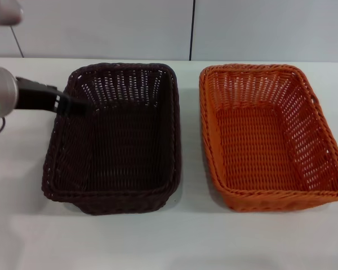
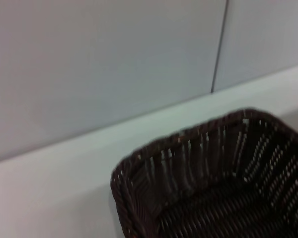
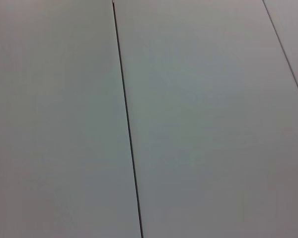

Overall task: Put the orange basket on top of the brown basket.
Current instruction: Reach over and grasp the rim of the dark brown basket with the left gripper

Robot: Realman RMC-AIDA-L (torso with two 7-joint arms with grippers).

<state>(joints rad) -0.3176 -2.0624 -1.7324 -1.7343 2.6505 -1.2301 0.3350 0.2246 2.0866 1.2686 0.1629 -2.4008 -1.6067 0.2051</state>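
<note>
Left gripper [image 1: 73, 105] over brown basket's [image 1: 115, 140] left rim, finger state impossible to tell. Orange basket [image 1: 270, 138] well apart rightward, beside brown, long axis front-to-back. Right gripper unseen, probably nearer.

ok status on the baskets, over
Left tool at brown basket left rim. Right arm out of view. Orange basket beside it on the table, untouched. Nothing blocking.

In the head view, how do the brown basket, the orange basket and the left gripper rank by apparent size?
1-2. brown basket and orange basket: look alike in size, not ranked.
3. left gripper, at the brown basket's left rim: clearly smallest.
</note>
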